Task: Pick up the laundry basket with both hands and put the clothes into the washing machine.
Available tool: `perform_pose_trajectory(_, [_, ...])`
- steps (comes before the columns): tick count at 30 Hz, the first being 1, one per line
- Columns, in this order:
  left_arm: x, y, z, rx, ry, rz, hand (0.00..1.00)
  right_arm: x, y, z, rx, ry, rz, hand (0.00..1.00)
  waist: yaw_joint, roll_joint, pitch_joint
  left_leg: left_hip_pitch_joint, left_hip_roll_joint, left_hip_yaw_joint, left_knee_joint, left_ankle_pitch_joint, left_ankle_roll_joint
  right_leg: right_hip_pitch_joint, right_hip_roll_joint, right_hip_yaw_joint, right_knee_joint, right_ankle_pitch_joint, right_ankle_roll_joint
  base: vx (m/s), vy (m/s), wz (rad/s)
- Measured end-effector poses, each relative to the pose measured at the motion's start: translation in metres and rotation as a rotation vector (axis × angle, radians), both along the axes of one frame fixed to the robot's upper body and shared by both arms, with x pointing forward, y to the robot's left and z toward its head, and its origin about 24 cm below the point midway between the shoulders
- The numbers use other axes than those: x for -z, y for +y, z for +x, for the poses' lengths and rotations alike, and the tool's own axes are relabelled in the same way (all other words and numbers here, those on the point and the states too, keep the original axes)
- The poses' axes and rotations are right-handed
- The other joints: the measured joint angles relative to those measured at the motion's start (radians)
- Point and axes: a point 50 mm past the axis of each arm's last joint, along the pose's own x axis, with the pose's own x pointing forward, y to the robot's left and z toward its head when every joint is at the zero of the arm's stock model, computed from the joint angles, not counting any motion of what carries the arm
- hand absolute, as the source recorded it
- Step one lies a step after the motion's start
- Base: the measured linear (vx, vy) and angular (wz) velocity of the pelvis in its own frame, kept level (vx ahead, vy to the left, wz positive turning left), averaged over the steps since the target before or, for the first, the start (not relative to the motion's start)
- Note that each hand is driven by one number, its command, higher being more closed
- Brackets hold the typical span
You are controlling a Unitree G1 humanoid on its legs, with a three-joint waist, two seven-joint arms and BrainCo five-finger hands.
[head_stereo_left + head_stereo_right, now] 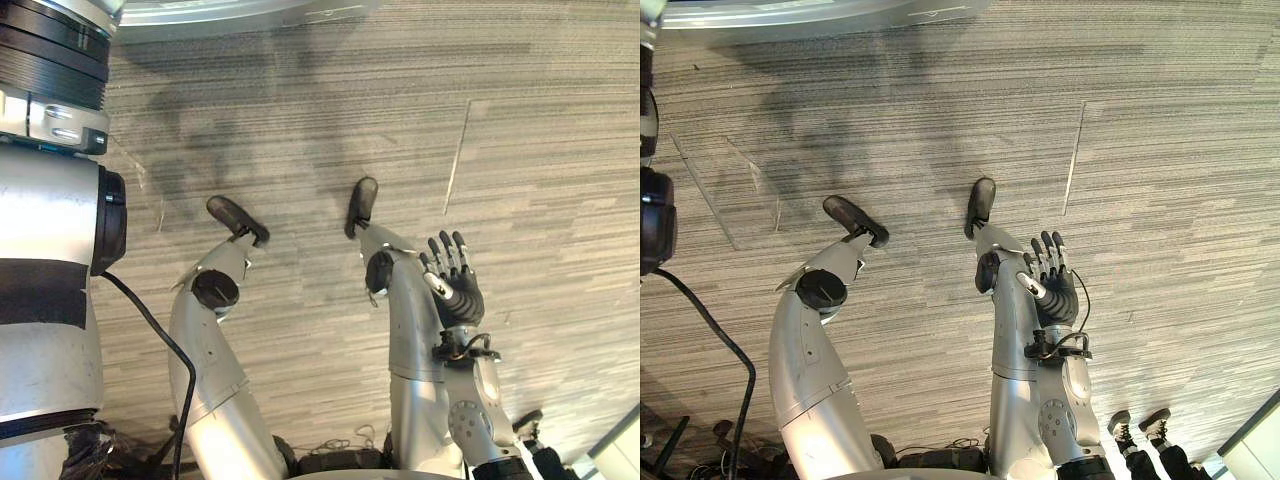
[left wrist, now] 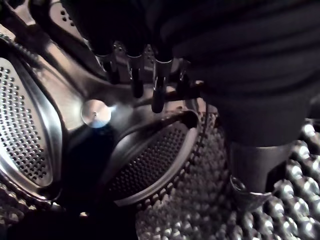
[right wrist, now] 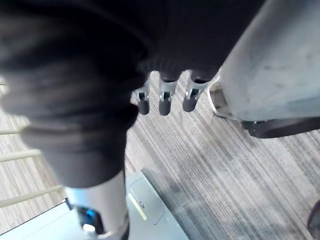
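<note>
Left hand, relaxed and empty, sits inside the washing machine drum, right hand hangs slack over the carpet: draw your left arm straight out, clear of the paddle.

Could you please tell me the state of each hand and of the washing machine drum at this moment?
washing machine drum, open, bare perforated metal where it shows.
left hand, open, fingers relaxed, reaching inside the drum, holding nothing.
right hand, open, fingers straight, hanging above the carpet, holding nothing.
</note>
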Motion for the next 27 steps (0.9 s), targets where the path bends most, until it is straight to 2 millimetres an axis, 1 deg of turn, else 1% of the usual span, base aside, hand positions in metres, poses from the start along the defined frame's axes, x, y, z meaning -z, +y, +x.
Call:
perform_pose_trajectory(1, [0.005, 0.01, 0.004, 0.034, 0.019, -0.067, 0.0, 0.002, 0.0, 0.0, 0.003, 0.008, 0.003, 0.0, 0.0, 0.0, 0.0, 0.013, -0.003, 0.002, -0.008, 0.005, -0.002, 0.009, 0.0, -0.002, -0.002, 0.0, 0.0, 0.01, 0.006, 0.04])
perform_pose_trajectory(2, [0.008, 0.016, 0.007, 0.064, 0.033, -0.107, 0.0, 0.003, 0.001, 0.0, 0.006, 0.013, 0.007, 0.0, 0.0, 0.0, 0.0, 0.02, -0.005, 0.002, -0.013, 0.008, -0.003, 0.014, 0.0, -0.002, -0.003, 0.0, 0.0, 0.01, 0.004, 0.07])
perform_pose_trajectory(3, [0.017, 0.027, 0.013, 0.123, 0.063, -0.194, 0.0, 0.005, 0.001, 0.0, 0.014, 0.03, 0.008, 0.0, 0.001, 0.0, 0.0, 0.032, -0.008, 0.001, -0.024, 0.016, -0.007, 0.027, 0.0, -0.004, -0.006, 0.0, 0.0, 0.01, 0.005, 0.08])
perform_pose_trajectory(4, [0.03, 0.038, 0.021, 0.165, 0.1, -0.265, 0.0, 0.007, 0.002, 0.0, 0.017, 0.043, 0.009, 0.0, 0.002, 0.0, 0.0, 0.046, -0.011, -0.001, -0.033, 0.023, -0.01, 0.042, 0.0, -0.008, -0.011, 0.0, 0.0, 0.02, 0.01, 0.07])
perform_pose_trajectory(5, [0.038, 0.044, 0.026, 0.179, 0.12, -0.296, 0.0, 0.009, 0.002, 0.0, 0.02, 0.051, 0.01, 0.0, 0.003, 0.001, -0.001, 0.053, -0.012, -0.002, -0.039, 0.027, -0.011, 0.05, 0.0, -0.01, -0.014, 0.0, 0.0, 0.02, 0.011, 0.05])
perform_pose_trajectory(6, [0.054, 0.054, 0.035, 0.195, 0.157, -0.349, 0.0, 0.011, 0.003, 0.0, 0.024, 0.064, 0.005, 0.0, 0.003, 0.001, -0.001, 0.066, -0.012, -0.002, -0.048, 0.033, -0.016, 0.064, 0.001, -0.013, -0.019, 0.0, 0.0, 0.0, 0.0, 0.0])
perform_pose_trajectory(7, [0.081, 0.069, 0.047, 0.202, 0.215, -0.424, 0.0, 0.014, 0.003, 0.0, 0.029, 0.08, 0.002, 0.0, 0.004, 0.002, -0.001, 0.088, -0.013, -0.002, -0.057, 0.038, -0.021, 0.083, 0.002, -0.017, -0.023, 0.0, 0.0, 0.0, 0.0, 0.0])
perform_pose_trajectory(8, [0.118, 0.084, 0.061, 0.208, 0.293, -0.51, 0.0, 0.017, 0.004, 0.002, 0.03, 0.1, -0.008, 0.0, 0.008, 0.002, -0.001, 0.113, -0.014, -0.003, -0.064, 0.041, -0.025, 0.109, 0.004, -0.023, -0.03, 0.0, 0.0, 0.0, 0.0, 0.0])
perform_pose_trajectory(9, [0.14, 0.09, 0.066, 0.21, 0.337, -0.551, 0.0, 0.019, 0.005, 0.003, 0.029, 0.114, -0.02, 0.0, 0.008, 0.002, -0.001, 0.129, -0.014, -0.002, -0.07, 0.043, -0.028, 0.125, 0.004, -0.025, -0.034, 0.0, 0.0, 0.04, 0.011, 0.01])
perform_pose_trajectory(10, [0.186, 0.094, 0.074, 0.217, 0.43, -0.592, 0.0, 0.024, 0.006, 0.004, 0.034, 0.147, -0.035, 0.0, 0.012, 0.003, -0.002, 0.164, -0.017, 0.001, -0.088, 0.052, -0.032, 0.154, 0.004, -0.025, -0.042, 0.0, -0.001, 0.05, 0.01, 0.04])
perform_pose_trajectory(11, [0.234, 0.083, 0.074, 0.283, 0.522, -0.598, 0.0, 0.029, 0.006, 0.004, 0.04, 0.182, -0.062, 0.0, 0.028, 0.004, -0.002, 0.208, -0.025, 0.002, -0.103, 0.061, -0.038, 0.195, 0.005, -0.027, -0.053, -0.001, -0.003, 0.05, 0.008, 0.07])
perform_pose_trajectory(13, [0.275, 0.072, 0.071, 0.346, 0.619, -0.633, 0.0, 0.031, 0.006, 0.005, 0.039, 0.203, -0.092, 0.0, 0.04, 0.004, -0.002, 0.248, -0.034, 0.003, -0.123, 0.069, -0.042, 0.23, 0.004, -0.027, -0.06, -0.005, -0.009, 0.03, 0.0, 0.07])
perform_pose_trajectory(14, [0.312, 0.064, 0.066, 0.383, 0.71, -0.666, 0.0, 0.036, 0.007, 0.004, 0.035, 0.233, -0.115, 0.0, 0.056, 0.004, -0.002, 0.279, -0.036, 0.002, -0.134, 0.073, -0.049, 0.263, 0.006, -0.03, -0.067, -0.01, -0.018, 0.04, -0.019, 0.14])
perform_pose_trajectory(15, [0.37, 0.046, 0.052, 0.441, 0.859, -0.742, 0.0, 0.044, 0.009, 0.002, 0.022, 0.284, -0.152, 0.0, 0.068, 0.009, -0.005, 0.34, -0.047, -0.001, -0.154, 0.075, -0.051, 0.33, 0.005, -0.038, -0.08, -0.031, -0.037, 0.04, -0.017, 0.16])
perform_pose_trajectory(16, [0.394, 0.038, 0.045, 0.464, 0.927, -0.777, 0.0, 0.048, 0.009, 0.002, 0.017, 0.306, -0.168, 0.0, 0.073, 0.012, -0.007, 0.373, -0.052, -0.002, -0.165, 0.075, -0.052, 0.365, 0.004, -0.041, -0.09, -0.04, -0.045, 0.04, -0.028, 0.17])
perform_pose_trajectory(17, [0.442, 0.02, 0.025, 0.514, 1.076, -0.869, 0.0, 0.054, 0.009, 0.001, 0.01, 0.342, -0.217, 0.0, 0.082, 0.019, -0.011, 0.442, -0.054, -0.005, -0.181, 0.075, -0.054, 0.444, 0.004, -0.053, -0.107, -0.047, -0.048, 0.05, -0.013, 0.21])
perform_pose_trajectory(18, [0.481, 0.001, 0.001, 0.553, 1.203, -0.95, 0.0, 0.061, 0.005, -0.002, 0.009, 0.373, -0.261, 0.0, 0.089, 0.029, -0.027, 0.51, -0.075, -0.015, -0.204, 0.078, -0.059, 0.518, -0.001, -0.062, -0.118, -0.057, -0.044, 0.05, -0.005, 0.28])
perform_pose_trajectory(19, [0.497, -0.009, -0.011, 0.584, 1.265, -0.984, 0.0, 0.065, 0.003, -0.005, 0.006, 0.393, -0.284, 0.0, 0.087, 0.028, -0.046, 0.54, -0.09, -0.018, -0.221, 0.079, -0.06, 0.549, -0.011, -0.067, -0.12, -0.069, -0.042, 0.07, 0.024, 0.45])
perform_pose_trajectory(20, [0.518, -0.021, -0.03, 0.647, 1.341, -1.058, 0.0, 0.072, 0.002, -0.008, -0.004, 0.428, -0.326, 0.0, 0.085, 0.032, -0.069, 0.59, -0.113, -0.028, -0.25, 0.082, -0.064, 0.604, -0.026, -0.081, -0.127, -0.086, -0.033, 0.09, 0.031, 0.51])
perform_pose_trajectory(21, [0.536, -0.03, -0.05, 0.707, 1.397, -1.159, 0.0, 0.082, -0.002, -0.013, -0.011, 0.475, -0.373, 0.0, 0.092, 0.034, -0.102, 0.653, -0.132, -0.036, -0.274, 0.09, -0.076, 0.673, -0.035, -0.092, -0.136, -0.097, -0.031, 0.12, 0.026, 0.51])
perform_pose_trajectory(22, [0.549, -0.03, -0.068, 0.736, 1.417, -1.262, 0.0, 0.091, -0.007, -0.021, -0.017, 0.523, -0.417, 0.0, 0.112, 0.042, -0.146, 0.708, -0.146, -0.044, -0.295, 0.092, -0.08, 0.737, -0.044, -0.109, -0.147, -0.109, -0.021, 0.11, 0.013, 0.41])
perform_pose_trajectory(23, [0.554, -0.029, -0.074, 0.751, 1.417, -1.308, 0.0, 0.096, -0.011, -0.026, -0.018, 0.547, -0.437, 0.0, 0.113, 0.045, -0.164, 0.734, -0.156, -0.05, -0.307, 0.093, -0.081, 0.768, -0.049, -0.115, -0.152, -0.115, -0.019, 0.12, 0.002, 0.48])
perform_pose_trajectory(24, [0.561, -0.024, -0.083, 0.768, 1.406, -1.384, 0.0, 0.109, -0.018, -0.034, -0.029, 0.613, -0.485, 0.0, 0.114, 0.051, -0.196, 0.79, -0.181, -0.058, -0.342, 0.094, -0.082, 0.839, -0.067, -0.14, -0.169, -0.126, -0.011, 0.11, -0.006, 0.65])
perform_pose_trajectory(25, [0.569, -0.019, -0.092, 0.768, 1.419, -1.44, 0.0, 0.125, -0.027, -0.045, -0.038, 0.7, -0.524, 0.0, 0.112, 0.059, -0.251, 0.832, -0.19, -0.037, -0.38, 0.091, -0.08, 0.89, -0.089, -0.175, -0.214, -0.107, -0.03, 0.11, 0.013, 0.67])
perform_pose_trajectory(26, [0.573, -0.017, -0.097, 0.768, 1.423, -1.465, 0.0, 0.133, -0.032, -0.051, -0.037, 0.744, -0.54, 0.0, 0.114, 0.067, -0.282, 0.841, -0.179, -0.002, -0.37, 0.082, -0.065, 0.908, -0.095, -0.193, -0.24, -0.093, -0.036, 0.17, 0.072, 0.65])
perform_pose_trajectory(27, [0.577, -0.014, -0.102, 0.767, 1.426, -1.492, 0.0, 0.144, -0.045, -0.062, -0.015, 0.824, -0.55, 0.0, 0.112, 0.083, -0.314, 0.865, -0.149, 0.024, -0.292, 0.072, -0.048, 0.954, -0.111, -0.218, -0.279, -0.073, -0.026, 0.16, 0.118, 0.56])
